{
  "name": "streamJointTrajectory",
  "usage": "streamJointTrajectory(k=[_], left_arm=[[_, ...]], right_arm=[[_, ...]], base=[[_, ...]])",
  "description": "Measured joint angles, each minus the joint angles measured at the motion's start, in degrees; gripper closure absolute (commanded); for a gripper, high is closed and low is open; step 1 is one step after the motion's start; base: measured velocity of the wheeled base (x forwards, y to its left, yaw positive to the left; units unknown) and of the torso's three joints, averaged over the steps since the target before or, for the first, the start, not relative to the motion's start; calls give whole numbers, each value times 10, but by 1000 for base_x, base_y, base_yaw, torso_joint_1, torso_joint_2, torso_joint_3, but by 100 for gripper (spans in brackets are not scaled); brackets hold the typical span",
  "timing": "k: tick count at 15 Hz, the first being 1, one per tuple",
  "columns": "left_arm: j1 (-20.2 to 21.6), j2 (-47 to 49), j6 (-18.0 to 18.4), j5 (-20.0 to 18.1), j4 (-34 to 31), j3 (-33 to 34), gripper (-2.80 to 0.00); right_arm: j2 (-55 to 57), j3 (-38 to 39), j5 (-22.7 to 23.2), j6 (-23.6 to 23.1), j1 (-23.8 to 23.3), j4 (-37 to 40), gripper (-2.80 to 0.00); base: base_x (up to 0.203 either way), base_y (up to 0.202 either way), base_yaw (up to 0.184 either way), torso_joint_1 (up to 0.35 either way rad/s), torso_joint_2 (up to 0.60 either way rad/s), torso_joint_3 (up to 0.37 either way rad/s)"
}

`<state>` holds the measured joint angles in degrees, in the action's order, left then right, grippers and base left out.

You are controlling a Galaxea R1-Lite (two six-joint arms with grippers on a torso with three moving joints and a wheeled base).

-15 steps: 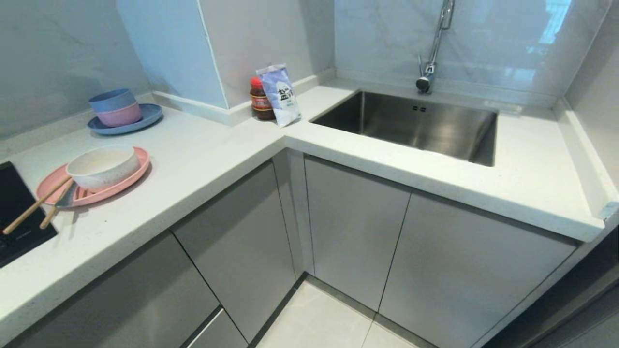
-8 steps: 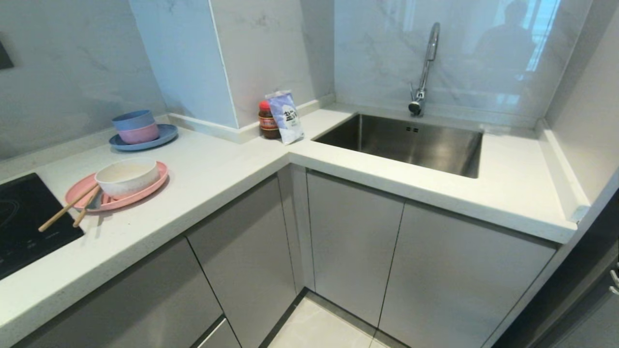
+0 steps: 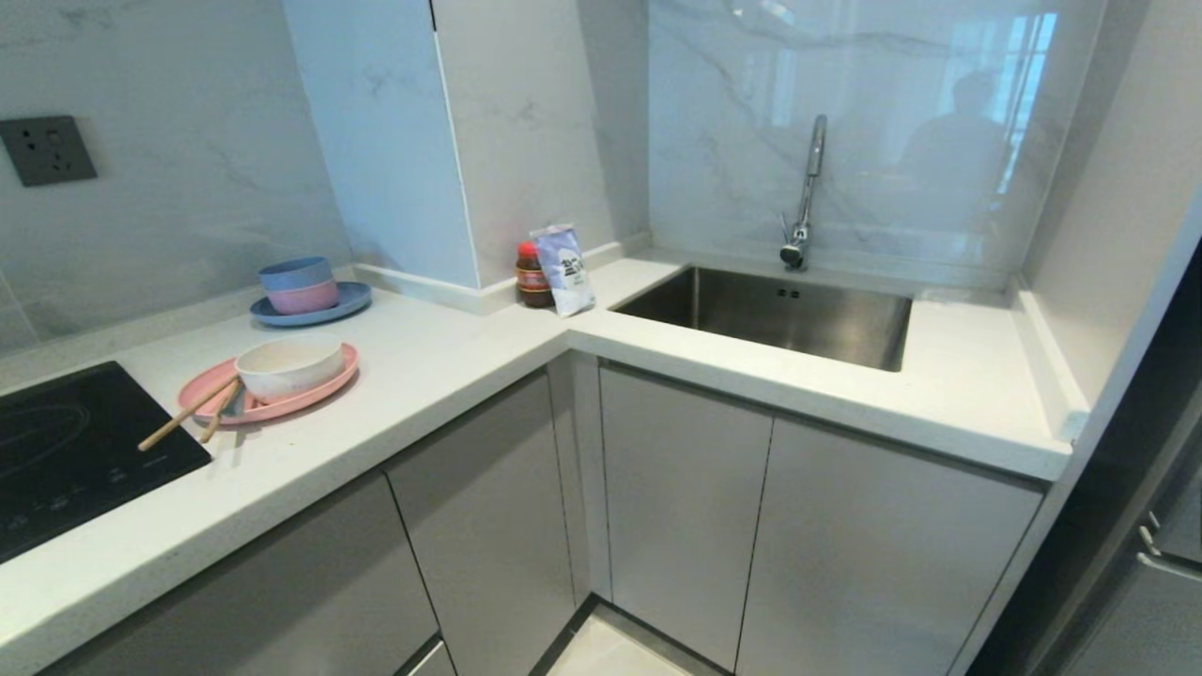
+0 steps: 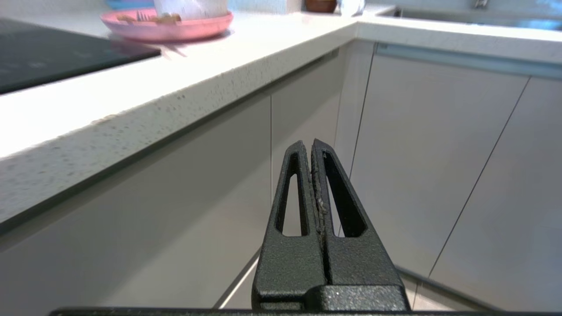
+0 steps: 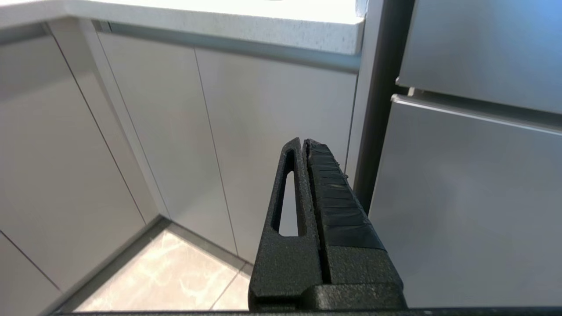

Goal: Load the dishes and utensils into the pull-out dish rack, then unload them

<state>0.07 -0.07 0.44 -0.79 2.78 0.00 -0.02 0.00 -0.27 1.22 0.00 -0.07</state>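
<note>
Grey cabinets wrap the corner under my worktop (image 3: 441, 366). My view has tilted up since a moment ago, bringing a wall socket (image 3: 47, 148) in; no drawer is open and no rack shows. Bowl (image 3: 288, 366), chopsticks (image 3: 186, 425) and fork (image 3: 232, 405) sit on the pink plate (image 3: 324, 387), just beside the hob (image 3: 75, 451). Left gripper (image 4: 312, 147) and right gripper (image 5: 303, 145) hang clenched, empty, below the worktop. Pouch (image 3: 566, 269) print is unreadable.

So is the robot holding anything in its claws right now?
No. The left gripper and the right gripper are both shut on nothing, down by the cabinet doors.
</note>
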Motion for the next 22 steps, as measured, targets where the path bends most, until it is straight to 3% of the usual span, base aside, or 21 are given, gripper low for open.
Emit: streamJointTrajectory(k=[3, 7, 22], left_arm=[[0, 0, 3, -1, 1, 0, 0], [0, 0, -19, 5, 4, 0, 0], [0, 0, -20, 5, 4, 0, 0]], right_arm=[[0, 0, 0, 0, 0, 0, 0], [0, 0, 0, 0, 0, 0, 0], [0, 0, 0, 0, 0, 0, 0]], base=[[0, 0, 0, 3, 1, 151], [0, 0, 0, 1, 2, 24], [0, 0, 0, 0, 0, 0]])
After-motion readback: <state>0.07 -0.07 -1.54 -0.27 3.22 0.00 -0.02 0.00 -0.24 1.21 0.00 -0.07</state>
